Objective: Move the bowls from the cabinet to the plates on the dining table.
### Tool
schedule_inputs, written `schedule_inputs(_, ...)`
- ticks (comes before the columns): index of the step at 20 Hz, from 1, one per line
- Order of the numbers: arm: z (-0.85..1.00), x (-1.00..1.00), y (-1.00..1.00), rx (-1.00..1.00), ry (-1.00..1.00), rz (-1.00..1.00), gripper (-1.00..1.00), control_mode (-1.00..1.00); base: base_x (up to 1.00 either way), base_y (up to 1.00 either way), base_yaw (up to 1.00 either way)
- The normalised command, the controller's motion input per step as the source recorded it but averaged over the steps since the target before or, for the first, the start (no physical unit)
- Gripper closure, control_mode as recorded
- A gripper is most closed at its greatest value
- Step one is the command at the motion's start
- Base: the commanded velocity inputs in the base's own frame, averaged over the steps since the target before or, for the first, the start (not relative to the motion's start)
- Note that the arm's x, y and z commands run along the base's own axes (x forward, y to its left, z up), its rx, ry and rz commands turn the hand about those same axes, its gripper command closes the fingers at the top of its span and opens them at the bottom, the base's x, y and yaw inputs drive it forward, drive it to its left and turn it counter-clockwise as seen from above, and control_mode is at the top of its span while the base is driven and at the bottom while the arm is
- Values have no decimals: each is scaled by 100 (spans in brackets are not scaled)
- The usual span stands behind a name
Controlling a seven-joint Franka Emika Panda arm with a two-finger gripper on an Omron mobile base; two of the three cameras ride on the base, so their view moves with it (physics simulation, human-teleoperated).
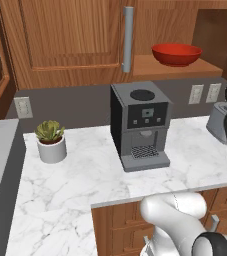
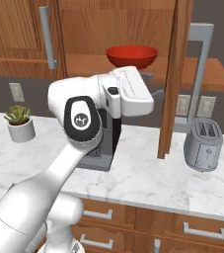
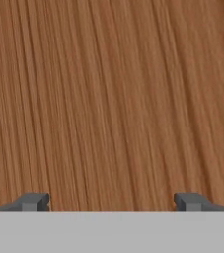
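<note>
On the cabinet [image 1: 75,40] shelf sits a glossy red bowl [image 1: 176,54]; fingers [image 3: 34,201] apart.

White rounded arm [image 2: 59,168], black joint cap, perhaps a logo.

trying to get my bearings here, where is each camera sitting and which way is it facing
Left base view: behind the arm to its left, facing the coffee machine, the plant pot and the red bowl in the open cabinet; white arm links at lower right.
Right base view: behind to the right, same counter, plus the toaster; the arm crosses from lower left.
Hand view: close on wood grain, between the open jaws of the gripper.
Both base views share bowl, machine and plant.
</note>
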Motion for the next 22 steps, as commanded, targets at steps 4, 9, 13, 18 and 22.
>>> schedule_inputs(4, -1, 0, -37, 0, -1, 11, -100, -100, 0, 0, 0)
schedule_inputs(9, -4, 0, -35, 0, 0, 11, -100, -100, 0, 0, 0)
schedule_inputs(13, -7, 0, -32, 1, 0, 11, -100, -100, 0, 0, 0)
schedule_inputs(18, -6, 16, -23, 3, 0, 9, -100, -100, 0, 0, 0)
schedule_inputs(22, 0, -23, 32, -2, -5, 1, -100, -100, 0, 0, 0)
